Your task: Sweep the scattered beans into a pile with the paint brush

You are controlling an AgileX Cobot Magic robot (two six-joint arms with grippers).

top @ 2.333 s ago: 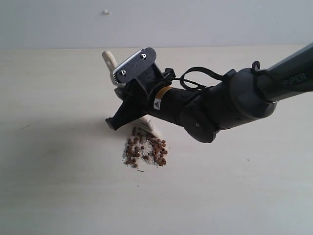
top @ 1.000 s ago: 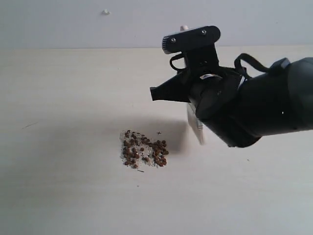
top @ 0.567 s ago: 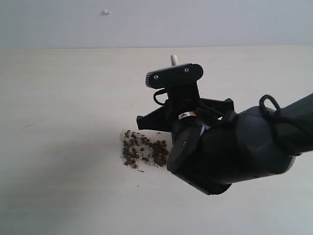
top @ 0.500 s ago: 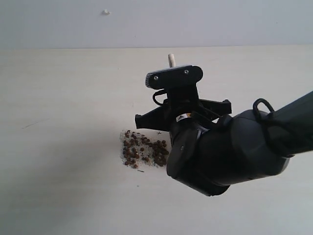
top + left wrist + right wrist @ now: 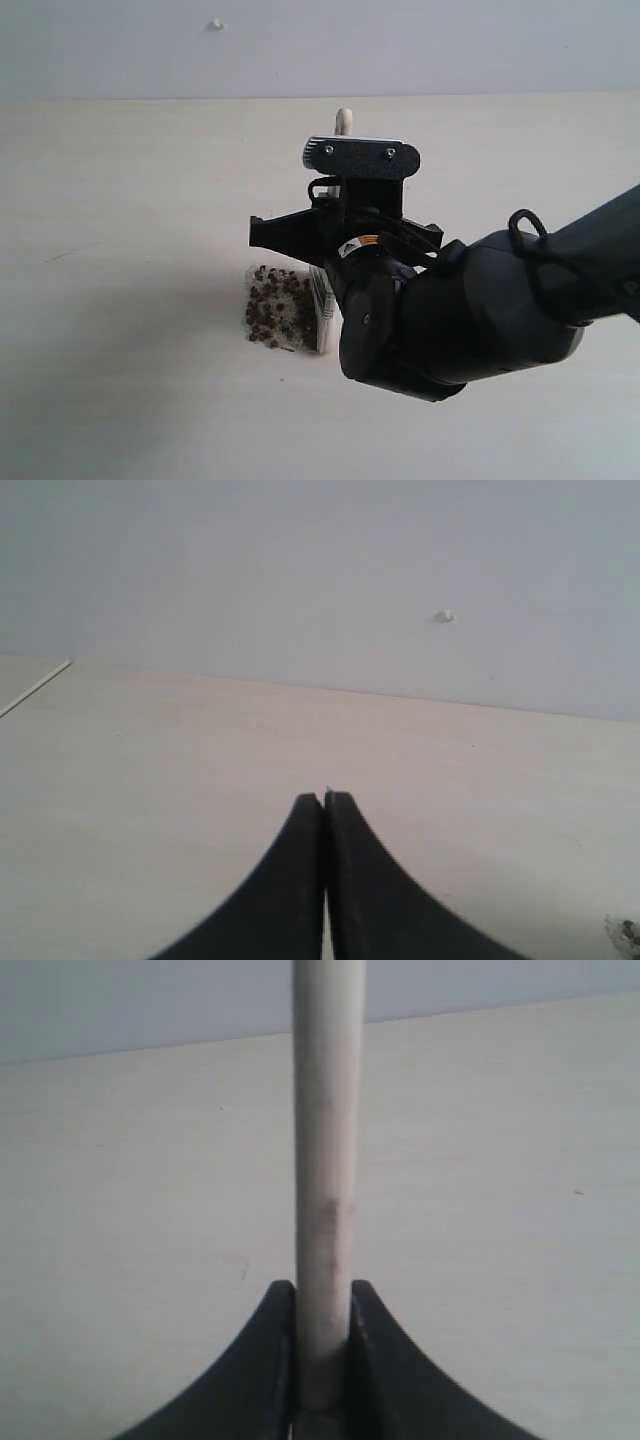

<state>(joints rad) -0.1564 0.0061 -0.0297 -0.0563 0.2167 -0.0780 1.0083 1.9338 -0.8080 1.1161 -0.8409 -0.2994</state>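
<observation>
The beans [image 5: 277, 311] lie in a small reddish-brown heap mixed with white grains, left of the table's middle. My right gripper [image 5: 322, 1292] is shut on the paint brush's pale handle [image 5: 326, 1150]. The brush stands nearly upright. Its handle end [image 5: 344, 120] pokes above the wrist camera, and its whitish bristles [image 5: 322, 318] rest on the table against the heap's right side. The bulky right arm [image 5: 470, 310] hides the rest of the brush. My left gripper [image 5: 324, 798] is shut on nothing, high over bare table, out of the exterior view.
The pale wooden table [image 5: 120, 200] runs back to a grey wall with a small white mark [image 5: 216, 24]. The black right arm reaches in from the right edge. A faint scratch [image 5: 60, 256] marks the table's left side.
The right arm has swung sideways with the brush. The bristles, clear of the heap a second ago, now press its right side, and the heap looks narrower.
</observation>
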